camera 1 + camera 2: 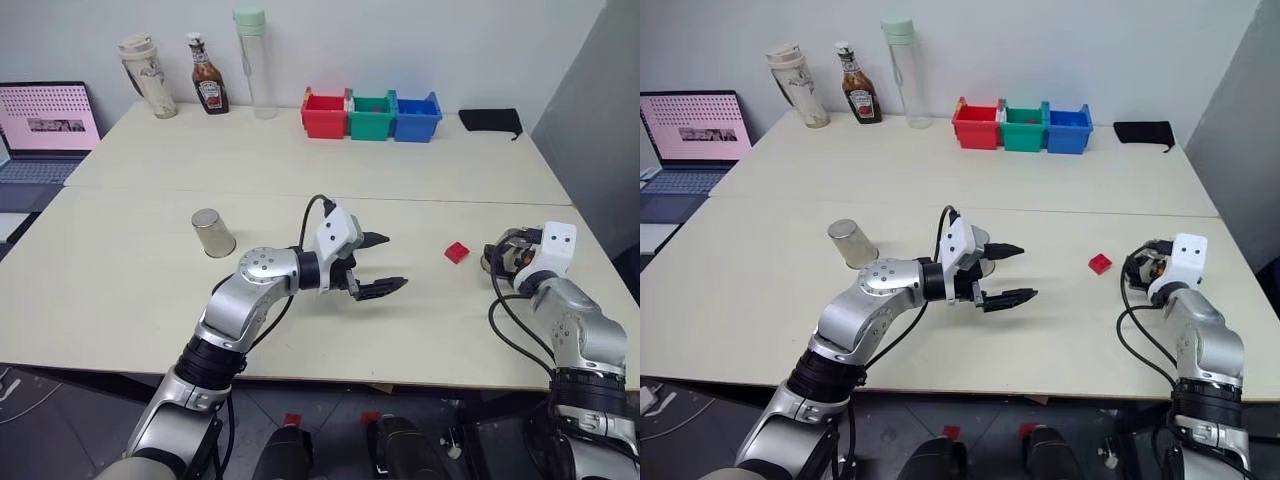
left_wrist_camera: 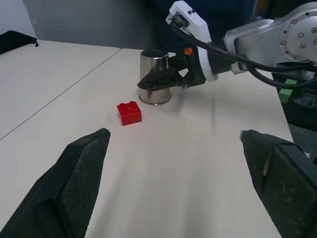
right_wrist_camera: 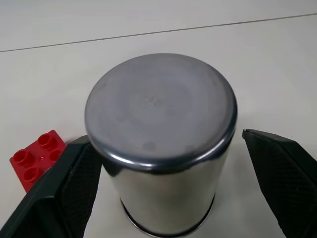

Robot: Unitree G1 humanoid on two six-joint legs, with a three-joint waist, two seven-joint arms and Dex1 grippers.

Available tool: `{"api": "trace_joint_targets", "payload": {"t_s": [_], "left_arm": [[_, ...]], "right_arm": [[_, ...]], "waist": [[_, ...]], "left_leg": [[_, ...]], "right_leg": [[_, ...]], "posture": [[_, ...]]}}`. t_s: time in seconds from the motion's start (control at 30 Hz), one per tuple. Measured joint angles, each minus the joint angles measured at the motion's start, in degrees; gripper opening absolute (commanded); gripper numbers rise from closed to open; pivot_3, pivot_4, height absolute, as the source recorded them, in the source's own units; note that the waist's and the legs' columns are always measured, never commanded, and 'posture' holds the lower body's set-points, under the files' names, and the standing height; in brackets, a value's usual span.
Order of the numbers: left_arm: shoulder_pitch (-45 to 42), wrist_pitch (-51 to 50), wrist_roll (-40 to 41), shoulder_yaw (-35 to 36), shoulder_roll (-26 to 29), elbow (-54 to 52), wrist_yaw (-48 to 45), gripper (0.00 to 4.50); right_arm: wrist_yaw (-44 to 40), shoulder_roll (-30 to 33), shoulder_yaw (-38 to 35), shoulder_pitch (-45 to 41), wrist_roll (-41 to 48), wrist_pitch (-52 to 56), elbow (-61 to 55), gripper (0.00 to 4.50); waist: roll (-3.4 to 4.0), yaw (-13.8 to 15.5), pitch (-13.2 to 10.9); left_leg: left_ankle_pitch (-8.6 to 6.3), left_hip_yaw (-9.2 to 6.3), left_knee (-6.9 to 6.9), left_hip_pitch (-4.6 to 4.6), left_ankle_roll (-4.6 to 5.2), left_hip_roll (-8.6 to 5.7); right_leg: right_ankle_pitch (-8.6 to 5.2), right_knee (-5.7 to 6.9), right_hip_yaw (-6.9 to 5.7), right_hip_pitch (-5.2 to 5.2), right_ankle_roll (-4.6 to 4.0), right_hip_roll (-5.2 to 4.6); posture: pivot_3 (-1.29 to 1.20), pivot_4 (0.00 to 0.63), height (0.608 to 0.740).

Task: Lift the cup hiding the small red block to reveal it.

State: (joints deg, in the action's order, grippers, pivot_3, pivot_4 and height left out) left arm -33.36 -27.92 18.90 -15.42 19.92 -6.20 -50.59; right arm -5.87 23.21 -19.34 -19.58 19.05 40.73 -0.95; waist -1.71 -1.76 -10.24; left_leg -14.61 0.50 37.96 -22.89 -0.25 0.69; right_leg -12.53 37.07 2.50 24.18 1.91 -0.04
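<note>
Two pale tables pushed together fill the scene, and on the near one the small red block (image 1: 456,252) lies uncovered on the bare top, toward the robot's right. Just beside it, farther to the right, the cup (image 2: 154,77) stands upside down on the table, its flat base (image 3: 159,106) facing up. The right gripper (image 2: 157,81) sits at this cup with its jaws spread wide, one black finger (image 3: 64,191) on each side of the steel wall and a gap showing between the other finger and the cup, so it is released rather than gripping. The left gripper (image 1: 383,264) hangs above the middle of the near table, well apart from the block, its two fingers splayed and holding nothing. Another steel cup (image 1: 212,232) stands inverted off to the robot's left. Along the far edge are a red bin (image 1: 324,114), a green bin (image 1: 372,115) and a blue bin (image 1: 416,116), a ketchup bottle (image 1: 207,75), a beige travel mug (image 1: 148,76), a tall clear bottle (image 1: 254,63) and a black pouch (image 1: 490,121). A laptop (image 1: 45,130) sits open at the far left.
</note>
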Motion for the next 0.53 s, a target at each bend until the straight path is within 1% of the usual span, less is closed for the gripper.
{"api": "trace_joint_targets", "payload": {"t_s": [0.13, 0.2, 0.37, 0.47, 0.53], "left_arm": [[0.05, -0.77, 0.19, 0.22, 0.55, -0.55, 0.02, 4.50], [0.34, -1.27, 0.23, 0.97, 1.67, -1.02, 0.03, 4.50], [2.51, -4.49, 1.73, 3.94, 7.72, -5.72, -1.37, 4.50], [3.17, -6.28, 3.08, 5.20, 10.66, -7.65, -2.64, 4.50], [3.26, -6.54, 3.33, 5.19, 10.89, -7.74, -2.80, 4.50]], "right_arm": [[0.84, 0.53, -2.49, 6.23, 3.11, 9.24, -14.01, 4.47], [1.05, 0.55, -3.42, 9.77, 5.19, 14.56, -21.70, 4.47], [-0.35, 2.28, -6.83, 18.95, 12.68, 28.68, -41.88, 4.47], [-1.49, 2.80, -10.93, 18.09, 18.44, 34.75, -51.79, 4.47], [-1.37, 1.99, -10.99, 17.46, 19.90, 36.28, -53.55, 4.47]], "waist": [[0.03, 0.09, 0.01], [0.03, 0.06, 0.01], [0.10, -0.18, 0.00], [0.09, -0.05, 0.01], [0.08, -0.03, 0.01]], "left_leg": [[0.00, -0.08, 0.00, -0.04, 0.00, 0.01], [0.00, -0.10, 0.00, -0.02, 0.00, 0.02], [0.00, -0.08, 0.01, 0.05, 0.00, 0.08], [0.03, -0.11, 0.08, 0.09, 0.02, 0.07], [0.04, -0.12, 0.09, 0.08, 0.04, 0.05]], "right_leg": [[-0.01, -0.01, -0.02, 0.01, -0.01, 0.00], [-0.01, -0.01, -0.01, -0.01, -0.01, 0.00], [-0.04, 0.03, -0.05, -0.01, -0.04, 0.03], [-0.18, -0.01, -0.10, -0.10, -0.27, 0.03], [-0.20, -0.03, -0.08, -0.11, -0.30, 0.02]], "posture": [[0.00, 0.150, 0.740], [0.00, 0.150, 0.740], [0.00, 0.150, 0.740], [0.00, 0.150, 0.740], [0.00, 0.150, 0.740]]}}
